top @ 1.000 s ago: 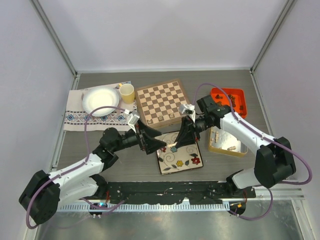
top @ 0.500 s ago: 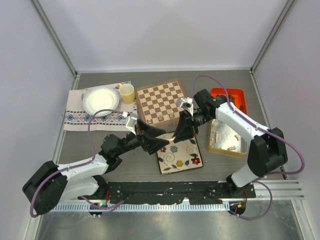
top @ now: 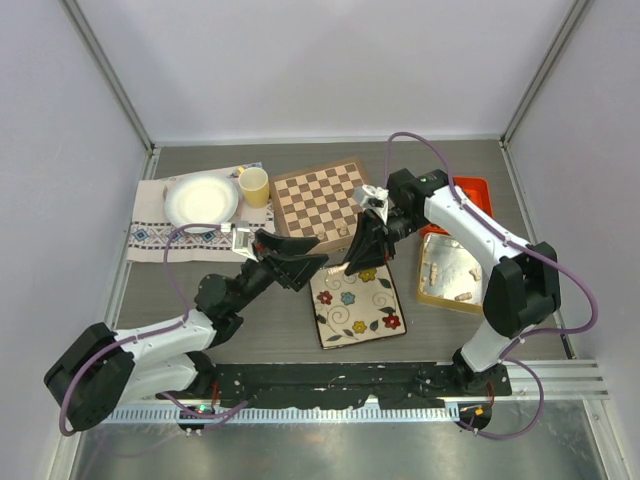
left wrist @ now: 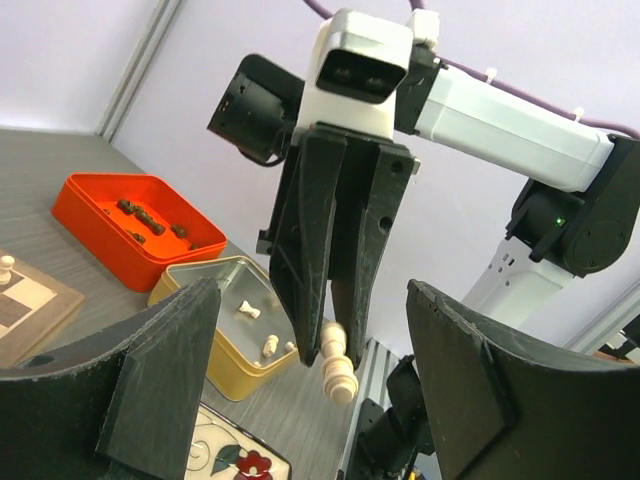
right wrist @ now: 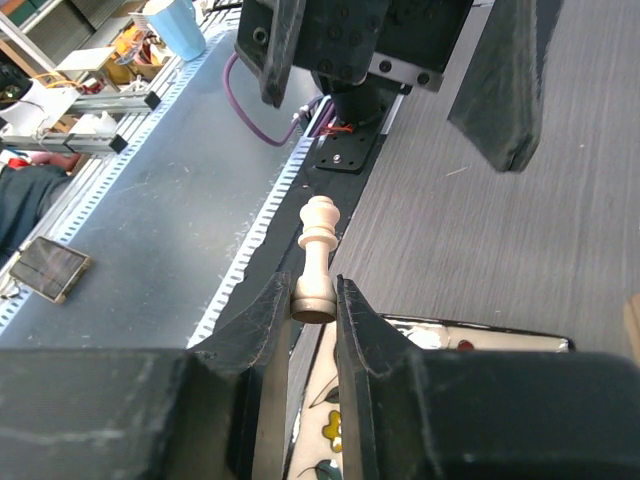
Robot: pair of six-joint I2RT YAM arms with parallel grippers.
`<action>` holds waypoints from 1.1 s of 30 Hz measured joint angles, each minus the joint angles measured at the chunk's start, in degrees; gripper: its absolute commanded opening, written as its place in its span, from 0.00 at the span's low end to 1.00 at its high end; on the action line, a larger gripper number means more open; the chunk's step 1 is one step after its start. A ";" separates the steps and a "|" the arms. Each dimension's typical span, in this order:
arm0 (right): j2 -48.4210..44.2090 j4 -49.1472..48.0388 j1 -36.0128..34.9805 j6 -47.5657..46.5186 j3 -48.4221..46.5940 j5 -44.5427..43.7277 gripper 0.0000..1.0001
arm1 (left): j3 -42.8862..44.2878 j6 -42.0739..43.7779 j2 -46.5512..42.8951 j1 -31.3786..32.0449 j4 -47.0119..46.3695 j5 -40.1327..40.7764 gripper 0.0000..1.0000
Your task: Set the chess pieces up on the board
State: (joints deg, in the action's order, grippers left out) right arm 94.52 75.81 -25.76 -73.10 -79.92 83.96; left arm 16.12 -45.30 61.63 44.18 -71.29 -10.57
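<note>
Pinched only at its base in the narrowly closed right pincer, aloft just short of the board, the pale piece could have been knocked loose by the wide-open left pincer.

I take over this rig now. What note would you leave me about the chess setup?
Left gripper: open, empty, facing the right one.
Right gripper: shut on a cream chess piece, held by its base above the floral plate.
Board: nearly bare; two cream pieces seen near its edge.
Left to do: dark pieces in the orange tray, cream pieces in the yellow tin.
</note>
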 measured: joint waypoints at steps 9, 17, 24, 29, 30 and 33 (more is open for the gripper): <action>2.95 0.76 0.00 -0.87 -4.92 0.00 0.01 | -0.31 -2.75 3.10 0.00 -1.88 -0.24 0.66; 4.17 0.96 0.00 -1.03 -5.07 0.00 0.01 | -0.31 -4.02 5.55 0.44 -2.27 -2.23 0.59; 4.26 1.01 0.00 -1.27 -5.07 -0.02 0.01 | -0.31 -4.00 5.64 0.44 -2.32 -3.08 0.48; 4.28 1.03 0.00 -1.42 -5.07 -0.02 0.01 | -0.31 -3.98 5.64 0.44 -1.99 -4.02 0.46; 4.35 1.03 0.00 -1.42 -5.07 0.00 0.01 | -0.31 -3.96 5.62 0.46 -1.79 -4.20 0.46; 4.55 1.03 0.00 -1.42 -5.07 0.00 0.01 | -0.31 -3.76 5.60 0.46 -0.87 -4.74 0.46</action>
State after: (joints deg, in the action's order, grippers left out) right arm 99.07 76.84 -25.76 -74.52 -84.99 83.96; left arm 15.81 -49.06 67.22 44.64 -72.16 -15.31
